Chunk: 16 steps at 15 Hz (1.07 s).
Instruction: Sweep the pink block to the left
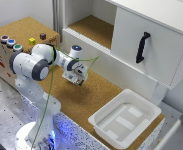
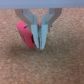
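The end effector hangs low over the cork surface, in front of the white cabinet. In the wrist view its 2 fingers are drawn nearly together and grip nothing. The pink block sits on the cork just beside the fingers, against the outer side of 1 of them; whether they touch is unclear. In the exterior view the block is hidden. A white tray lies well apart, toward the exterior view's right.
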### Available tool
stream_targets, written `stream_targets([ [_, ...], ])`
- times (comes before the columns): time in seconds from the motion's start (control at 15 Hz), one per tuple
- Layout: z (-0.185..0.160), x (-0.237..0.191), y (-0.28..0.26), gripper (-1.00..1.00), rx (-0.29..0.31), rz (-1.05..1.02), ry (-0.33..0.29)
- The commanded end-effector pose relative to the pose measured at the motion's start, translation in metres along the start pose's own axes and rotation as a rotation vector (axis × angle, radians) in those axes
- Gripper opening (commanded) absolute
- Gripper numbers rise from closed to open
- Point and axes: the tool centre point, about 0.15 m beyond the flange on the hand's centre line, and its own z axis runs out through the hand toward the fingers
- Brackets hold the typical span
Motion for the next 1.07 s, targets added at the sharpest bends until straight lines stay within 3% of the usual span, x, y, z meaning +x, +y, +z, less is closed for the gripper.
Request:
stream_targets([
  [0.0, 0.024, 0.031, -0.029, -1.00, -0.056, 0.051, -0.002],
  [0.47, 0.017, 0.028, 0.008, -1.00, -0.108, 0.137, 0.001],
  [1.0, 0.018, 0.056, -0.004, -1.00, -0.082, 0.044, 0.017],
])
